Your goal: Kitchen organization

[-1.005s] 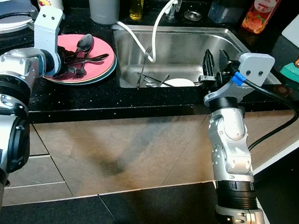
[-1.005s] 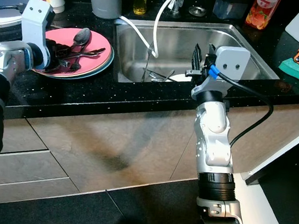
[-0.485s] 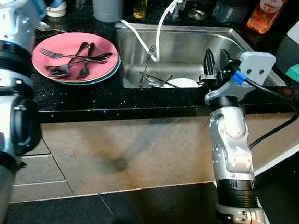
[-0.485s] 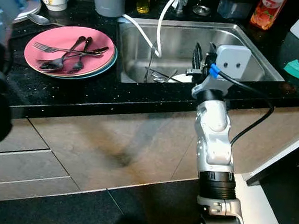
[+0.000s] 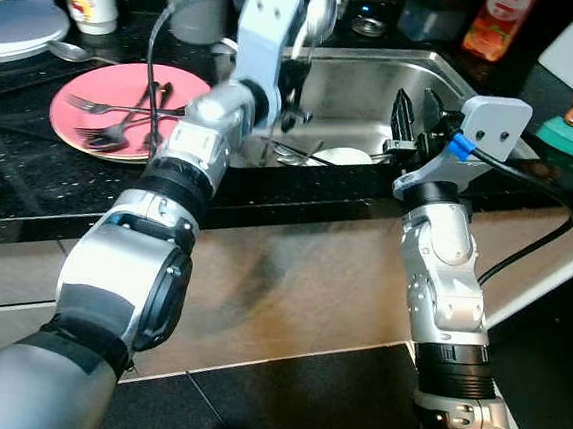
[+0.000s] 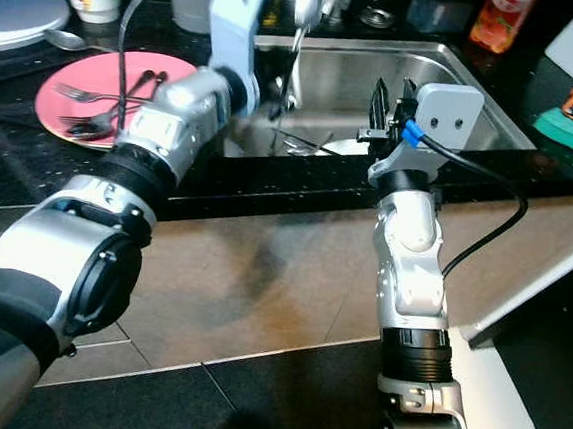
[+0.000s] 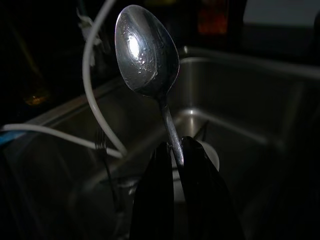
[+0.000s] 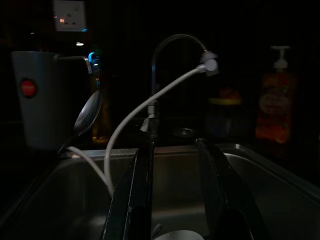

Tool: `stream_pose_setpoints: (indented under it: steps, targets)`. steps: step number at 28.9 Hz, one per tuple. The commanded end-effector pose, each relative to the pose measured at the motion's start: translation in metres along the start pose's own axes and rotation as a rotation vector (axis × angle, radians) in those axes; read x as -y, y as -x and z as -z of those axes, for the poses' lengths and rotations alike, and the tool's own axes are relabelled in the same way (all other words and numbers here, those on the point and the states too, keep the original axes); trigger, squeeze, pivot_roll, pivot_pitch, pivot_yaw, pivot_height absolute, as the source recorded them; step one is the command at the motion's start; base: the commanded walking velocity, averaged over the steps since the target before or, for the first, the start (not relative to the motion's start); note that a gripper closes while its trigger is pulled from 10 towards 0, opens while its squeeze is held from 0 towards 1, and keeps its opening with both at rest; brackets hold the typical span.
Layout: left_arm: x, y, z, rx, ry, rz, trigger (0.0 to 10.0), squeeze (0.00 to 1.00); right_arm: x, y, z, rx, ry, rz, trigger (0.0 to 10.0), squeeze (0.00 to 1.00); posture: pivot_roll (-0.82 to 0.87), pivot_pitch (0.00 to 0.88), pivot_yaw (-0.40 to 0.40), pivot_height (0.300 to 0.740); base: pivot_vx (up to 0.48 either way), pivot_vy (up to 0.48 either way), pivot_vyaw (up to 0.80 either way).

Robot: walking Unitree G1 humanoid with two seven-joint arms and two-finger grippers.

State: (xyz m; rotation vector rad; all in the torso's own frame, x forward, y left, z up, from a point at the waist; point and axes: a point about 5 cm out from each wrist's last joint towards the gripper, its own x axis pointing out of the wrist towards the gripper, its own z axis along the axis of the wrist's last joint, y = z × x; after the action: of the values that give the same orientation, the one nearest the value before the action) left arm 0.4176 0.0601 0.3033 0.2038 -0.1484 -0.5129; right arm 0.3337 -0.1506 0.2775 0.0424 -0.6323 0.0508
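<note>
Left eye view: the left gripper [image 5: 297, 70] was over the sink's [image 5: 449, 73] left part, pinching a spoon [image 5: 318, 15] by its handle, bowl upward. The pink plate [image 5: 74, 116] on the black surface [image 5: 27, 192] carried several forks [image 5: 103, 128]; another spoon [image 5: 70, 51] lay by the white plates [image 5: 18, 10].

Right eye view: the right gripper [image 6: 389, 101] hovered at the sink's front rim, fingers spread, holding nothing. Cutlery [image 6: 298, 143] and a white dish [image 6: 345, 146] lay in the basin.

Left wrist view: the fingers [image 7: 159, 190] were pressed on the spoon's stem just below the bowl; the basin lay beneath, with a fork [image 7: 102, 160] standing by the white hose [image 7: 92, 80].

Right wrist view: between the spread fingers [image 8: 137, 195] showed the tap [image 8: 165, 55] and hose; the raised spoon appeared beside a grey cup [image 8: 35, 95].

Progress: judged partway. Forks were gathered on the plate, one spoon was in hand, and sink cutlery remained unsorted.
</note>
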Motion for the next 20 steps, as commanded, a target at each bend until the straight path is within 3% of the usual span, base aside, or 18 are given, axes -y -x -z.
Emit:
stream_pose_setpoints:
  steps: [1,2,3,4,5,7,8,9,10,11,16,19,20]
  targets:
    - [0.004,-0.001,0.006,-0.02,-0.022,0.008,10.0,0.0,0.0,0.002,0.0,-0.001,0.005,0.002,10.0,0.0,0.15,0.116,0.014,0.74,0.0,0.0,0.0]
    - [0.005,0.0,0.015,-0.072,-0.101,-0.012,10.0,0.0,-0.001,0.002,0.0,-0.001,0.005,0.001,10.0,0.0,0.14,0.117,0.017,0.74,0.0,0.0,0.0]
    - [0.002,0.001,0.02,-0.095,-0.16,-0.047,10.0,0.82,-0.002,0.002,-0.001,0.001,0.005,-0.003,10.0,0.0,0.14,0.117,0.018,0.74,0.0,0.0,0.0]
    - [0.002,0.001,0.02,-0.095,-0.16,-0.047,10.0,0.82,-0.002,0.002,-0.001,0.001,0.005,-0.003,10.0,0.0,0.14,0.117,0.018,0.74,0.0,0.0,0.0]
    - [-0.003,0.002,0.019,-0.075,-0.178,-0.084,10.0,1.0,-0.002,0.002,-0.001,0.002,0.006,-0.006,10.0,0.0,0.14,0.117,0.018,0.74,0.0,0.0,0.0]
    - [-0.009,0.005,0.006,0.047,-0.15,-0.117,10.0,1.0,-0.003,0.002,0.0,0.002,0.006,-0.01,10.0,0.0,0.16,0.124,0.004,0.74,0.0,0.0,0.0]
    - [-0.015,0.008,-0.007,0.163,-0.104,-0.136,10.0,0.91,-0.003,0.002,0.0,0.001,0.004,-0.013,10.0,0.0,0.16,0.125,0.0,0.74,0.0,0.0,0.0]
    - [-0.017,0.01,-0.012,0.198,-0.087,-0.134,10.0,0.32,-0.003,0.002,0.0,0.001,0.003,-0.014,10.0,0.0,0.16,0.125,0.0,0.74,0.0,0.0,0.0]
    - [-0.017,0.01,-0.012,0.198,-0.087,-0.134,10.0,0.32,-0.003,0.002,0.0,0.001,0.003,-0.014,10.0,0.0,0.16,0.125,0.0,0.74,0.0,0.0,0.0]
    - [-0.02,0.012,-0.017,0.234,-0.081,-0.134,10.0,0.0,-0.003,0.002,0.0,0.001,0.002,-0.016,10.0,0.0,0.16,0.128,-0.007,0.74,0.0,0.0,0.0]
    - [-0.033,0.022,-0.033,0.318,-0.036,-0.146,10.0,0.0,-0.004,0.001,-0.001,0.003,-0.003,-0.02,10.0,0.0,0.17,0.128,-0.013,0.74,0.0,0.0,0.0]
    - [-0.055,0.046,-0.055,0.4,-0.032,-0.222,10.0,0.0,-0.002,-0.002,-0.003,0.013,-0.016,-0.011,10.0,0.0,0.18,0.129,-0.02,0.74,0.0,0.0,0.0]
    - [-0.055,0.046,-0.055,0.4,-0.032,-0.222,10.0,0.0,-0.002,-0.002,-0.003,0.013,-0.016,-0.011,10.0,0.0,0.18,0.129,-0.02,0.74,0.0,0.0,0.0]
